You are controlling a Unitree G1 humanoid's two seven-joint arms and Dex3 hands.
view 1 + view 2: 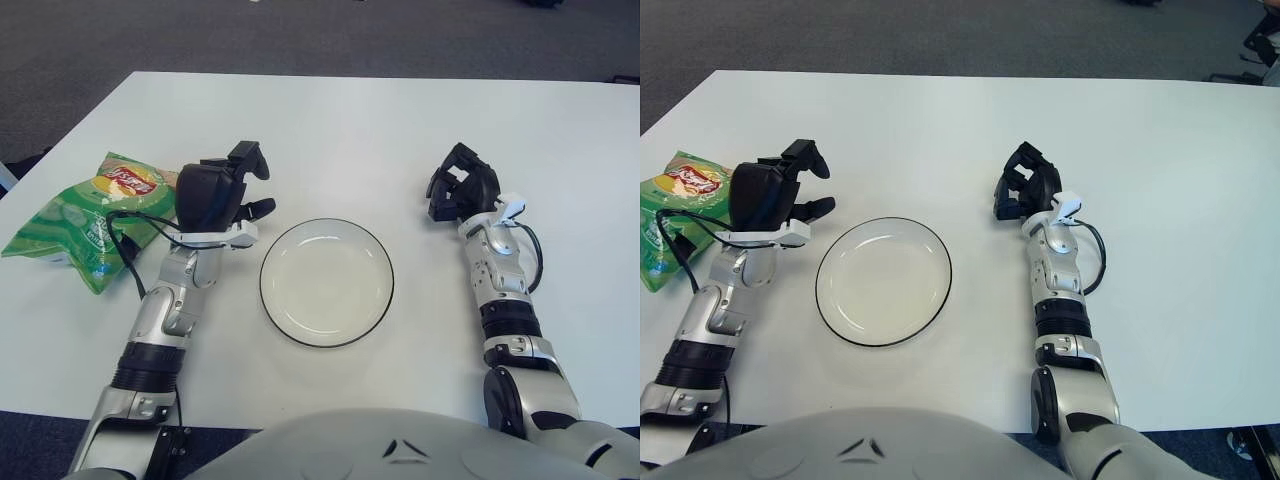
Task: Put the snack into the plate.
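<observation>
Near the table's (330,120) left edge, left hand (212,195), fingers apart and empty, hovers beside snack (85,215) for grasping; plate (326,282) waits mid-table; right hand (462,186) idle right of it, fingers curled.

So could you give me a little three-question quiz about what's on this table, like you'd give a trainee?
1. True or false: the snack bag already lies on the plate.
2. Which hand shows nearest the snack bag? A) the left hand B) the right hand C) both equally
3. Fill in: the plate sits between the two ____.

Key:
1. False. The bag lies on the table, to the left of the plate, which holds nothing.
2. A. The left hand shows beside the bag, fingers apart, holding nothing.
3. Hands.
</observation>
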